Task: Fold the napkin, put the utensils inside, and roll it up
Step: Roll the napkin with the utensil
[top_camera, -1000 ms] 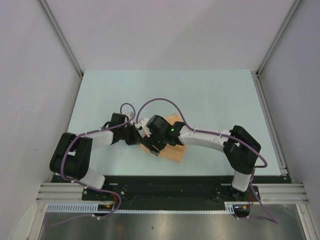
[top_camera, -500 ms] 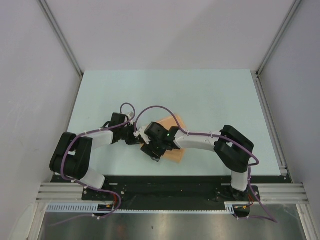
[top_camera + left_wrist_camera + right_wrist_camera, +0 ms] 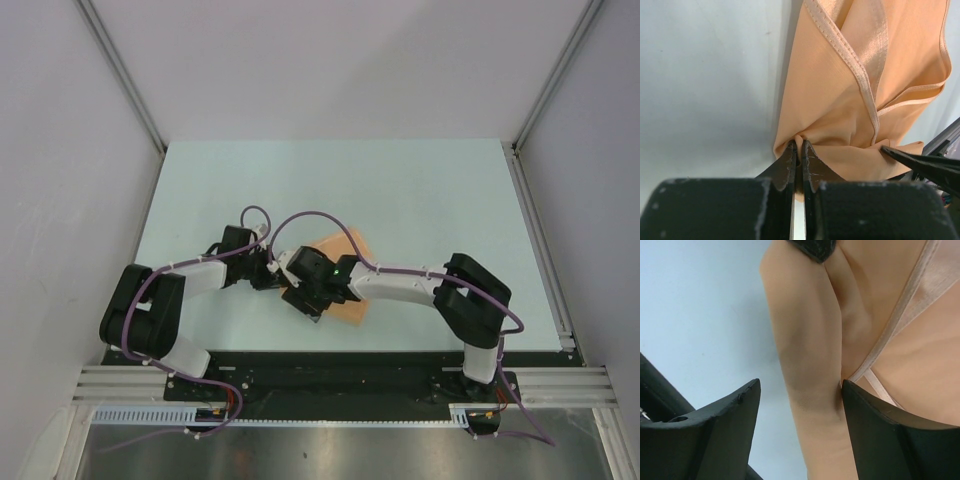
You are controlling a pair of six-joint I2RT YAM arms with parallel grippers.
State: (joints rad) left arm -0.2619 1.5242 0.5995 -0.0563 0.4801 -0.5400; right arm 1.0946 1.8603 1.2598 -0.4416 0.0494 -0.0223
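Observation:
The peach-orange napkin (image 3: 345, 249) lies bunched and partly rolled on the pale table, mostly covered by the two wrists. My left gripper (image 3: 799, 146) is shut, pinching a small fold at the napkin's (image 3: 840, 95) near corner. My right gripper (image 3: 800, 390) is open and straddles a thick rolled edge of the napkin (image 3: 810, 360). Its right finger (image 3: 880, 422) touches the cloth, while its left finger (image 3: 725, 427) stands off over bare table. In the top view the left gripper (image 3: 274, 272) and right gripper (image 3: 302, 297) meet at the napkin's left end. The utensils are hidden.
The pale table (image 3: 420, 190) stretches beyond and to both sides of the napkin. Grey walls with metal rails (image 3: 535, 240) bound it. A black base strip (image 3: 330, 365) runs along the near edge. Purple cables (image 3: 310, 218) loop over both wrists.
My right arm has drawn left and toward the near edge, its gripper sliding along the napkin's left end. More peach cloth shows on the far side. The left gripper has stayed put, still pinching.

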